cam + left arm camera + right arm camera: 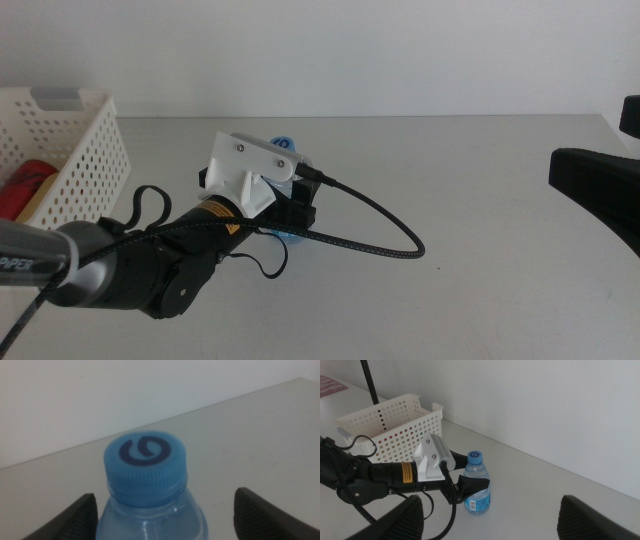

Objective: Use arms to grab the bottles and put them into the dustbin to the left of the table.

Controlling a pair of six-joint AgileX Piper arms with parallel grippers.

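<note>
Water bottle (477, 485): small and clear, standing up on the table (480, 230), near the middle and a little toward the basket.
Cap (146, 467): blue, with ridges round its side and a dark swirl mark on top.
Bottle label: a blue band low on the bottle; the words are too small to read.
Left gripper (470, 486): it is down at the bottle, with one dark jaw on each side. The jaws are spread wide and there is a gap between each jaw and the bottle.
Left arm (130, 270): it comes in from the basket side. It has a yellow sticker, and white letters that read "PIPER".
Cable (380, 225): thick and black, looping over the table.
Dustbin (70, 165): a white basket with holes, at the left edge of the table. Something red (25, 188) lies inside.
Right gripper (490, 520): it waits off at the right side, jaws wide apart, holding nothing.
</note>
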